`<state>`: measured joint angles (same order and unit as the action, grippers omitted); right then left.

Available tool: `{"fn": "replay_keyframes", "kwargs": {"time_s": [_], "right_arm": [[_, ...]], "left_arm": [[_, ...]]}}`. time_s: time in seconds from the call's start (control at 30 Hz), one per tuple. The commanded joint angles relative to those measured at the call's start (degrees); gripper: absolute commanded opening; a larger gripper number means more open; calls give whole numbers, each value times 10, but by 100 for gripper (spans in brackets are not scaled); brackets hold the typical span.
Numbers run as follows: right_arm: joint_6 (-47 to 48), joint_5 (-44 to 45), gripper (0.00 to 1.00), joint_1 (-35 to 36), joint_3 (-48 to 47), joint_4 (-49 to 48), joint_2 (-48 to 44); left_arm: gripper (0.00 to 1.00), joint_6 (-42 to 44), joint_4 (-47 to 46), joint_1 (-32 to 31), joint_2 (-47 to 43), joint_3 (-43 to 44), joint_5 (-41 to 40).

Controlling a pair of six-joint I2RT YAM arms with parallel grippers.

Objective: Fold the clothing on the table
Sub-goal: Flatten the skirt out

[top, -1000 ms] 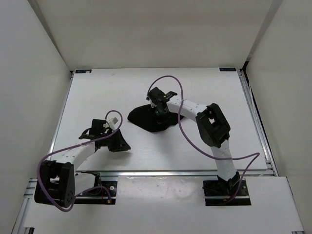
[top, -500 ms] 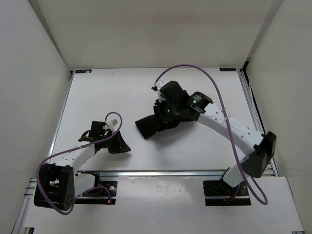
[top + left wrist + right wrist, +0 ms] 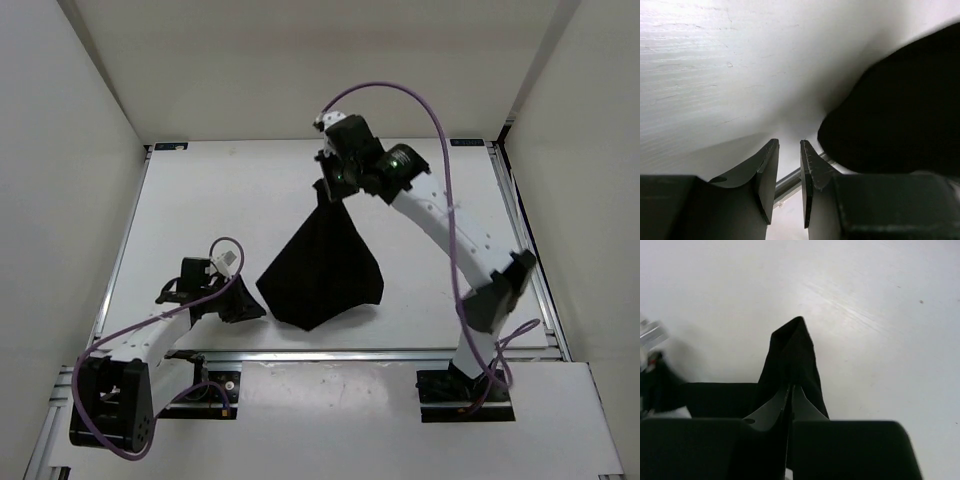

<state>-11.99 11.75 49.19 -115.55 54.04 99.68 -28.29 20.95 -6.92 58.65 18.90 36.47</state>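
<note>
Two arms work over the white table (image 3: 200,200), and only the right one has hold of anything. The right end effector (image 3: 335,183) is raised over the far middle of the table, its fingers (image 3: 801,407) pressed flat together on a bunched top corner of the black clothing (image 3: 322,265). In the right wrist view the fabric (image 3: 792,355) rises past the fingertips in a narrow folded peak.

From that pinched point the clothing spreads into a wide triangle in the top view, with its broad lower edge close to the metal rail (image 3: 350,353) at the near side. I cannot tell how much of that lower edge rests on the table.

The left end effector (image 3: 240,305) sits low by the near left of the table, just beside the lower left corner of the clothing. Its fingers stand a narrow gap apart with nothing between them (image 3: 788,146). A rounded edge of the clothing (image 3: 900,110) lies just beyond the right finger, apart from it.
</note>
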Motion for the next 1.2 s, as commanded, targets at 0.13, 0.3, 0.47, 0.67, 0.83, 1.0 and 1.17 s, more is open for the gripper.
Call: {"fn": "replay_keyframes", "kwargs": {"time_s": [0.13, 0.3, 0.47, 0.67, 0.83, 1.0, 1.17], "right_arm": [[-34, -75, 28, -194, -98, -52, 243], [-2, -33, 40, -184, -6, -74, 163], [21, -18, 52, -115, 194, -87, 5], [-39, -114, 45, -107, 442, -134, -103], [-75, -196, 37, -132, 492, -177, -118], [-75, -195, 37, -133, 488, -186, -136], [-82, -206, 37, -139, 496, -181, -143]], "left_arm": [[34, 10, 22, 17, -20, 8, 3], [35, 25, 31, 14, -17, 25, -7], [37, -2, 0, 3, 4, 40, 1], [34, -72, -82, -21, 60, 85, -26], [36, -62, -68, -88, 136, 192, -140], [49, -65, -30, -197, 182, 260, -300], [53, -62, -5, -245, 208, 267, -363]]}}
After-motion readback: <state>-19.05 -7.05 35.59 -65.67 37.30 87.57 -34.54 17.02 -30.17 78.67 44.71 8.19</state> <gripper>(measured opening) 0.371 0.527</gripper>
